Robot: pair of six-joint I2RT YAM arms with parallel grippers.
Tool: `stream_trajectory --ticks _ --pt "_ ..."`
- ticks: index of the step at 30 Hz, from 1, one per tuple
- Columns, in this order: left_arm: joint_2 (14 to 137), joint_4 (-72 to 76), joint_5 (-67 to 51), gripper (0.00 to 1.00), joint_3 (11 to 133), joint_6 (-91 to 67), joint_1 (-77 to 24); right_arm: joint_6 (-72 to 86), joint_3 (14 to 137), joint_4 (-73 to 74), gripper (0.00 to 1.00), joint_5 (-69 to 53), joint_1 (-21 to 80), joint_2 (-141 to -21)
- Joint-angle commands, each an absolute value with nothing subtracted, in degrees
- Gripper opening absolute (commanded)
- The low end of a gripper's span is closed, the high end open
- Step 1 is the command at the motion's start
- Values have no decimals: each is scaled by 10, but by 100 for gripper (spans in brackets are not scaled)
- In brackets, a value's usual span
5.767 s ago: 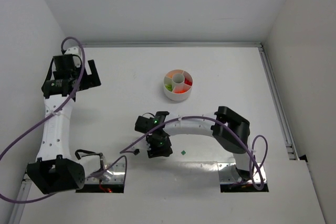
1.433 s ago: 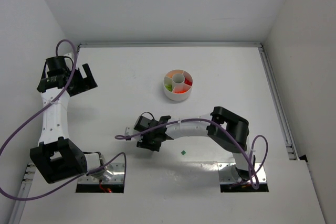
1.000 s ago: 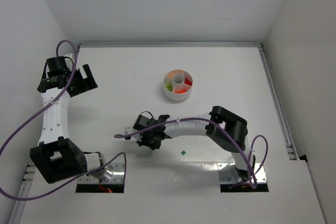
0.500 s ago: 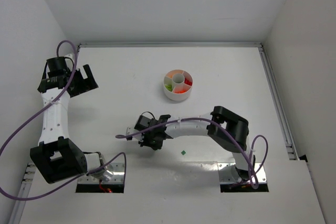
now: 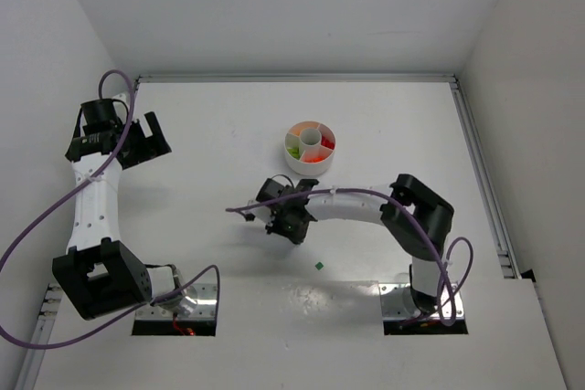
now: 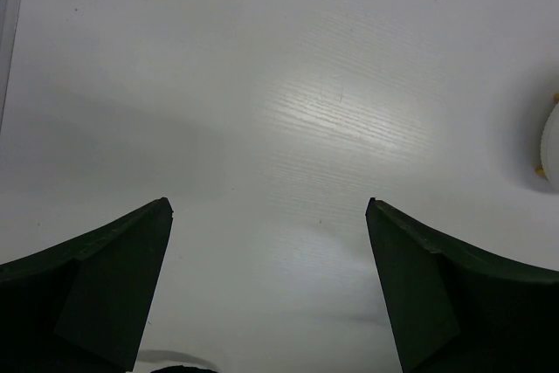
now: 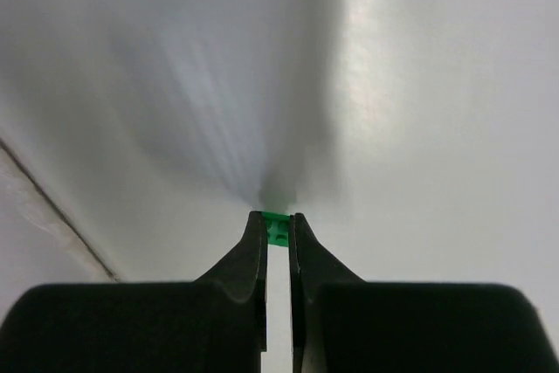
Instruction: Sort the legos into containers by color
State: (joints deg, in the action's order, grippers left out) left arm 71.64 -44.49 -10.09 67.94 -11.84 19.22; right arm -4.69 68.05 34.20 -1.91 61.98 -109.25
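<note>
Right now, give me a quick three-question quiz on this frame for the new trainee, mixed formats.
1. True or false: the right gripper is shut on a green lego.
2. Pick one. The left gripper is: A) open above the table; B) shut on a red brick; C) out of every view.
3. Fill in: the loose green brick lies on the ____, apart from the white dish.

Key: 1 true; 2 A; 3 table.
</note>
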Motion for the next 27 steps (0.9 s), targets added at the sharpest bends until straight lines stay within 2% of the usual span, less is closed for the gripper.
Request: stream_trajectory --ticks 1,11,15,17,19,20,21,22,24,27 --pt "709 -432 -109 100 675 -118 200 -54 721 362 0 -11 592 -1036" --pt "737 -432 -120 100 685 -112 189 -65 909 420 0 -74 490 -1080" --pt "737 -432 -114 100 691 -107 184 -65 924 427 0 -91 473 -1086" --pt "737 -432 -114 100 696 -107 184 -65 899 421 21 -97 468 -1086" --pt "737 -432 -127 100 696 -94 178 -58 885 416 34 -97 454 -1072" --pt "732 -432 -138 100 696 -89 178 -58 880 416 43 -91 454 -1064" --pt "732 -432 -159 100 696 -60 172 -58 880 416 47 -85 444 -1063" --pt "727 -432 -216 100 696 -40 172 -58 880 416 47 -85 429 -1058" --pt "715 -446 -252 100 696 11 150 -70 870 432 38 -98 409 -1050" --pt "694 -440 -196 100 683 18 102 -141 788 453 35 -140 393 -1003"
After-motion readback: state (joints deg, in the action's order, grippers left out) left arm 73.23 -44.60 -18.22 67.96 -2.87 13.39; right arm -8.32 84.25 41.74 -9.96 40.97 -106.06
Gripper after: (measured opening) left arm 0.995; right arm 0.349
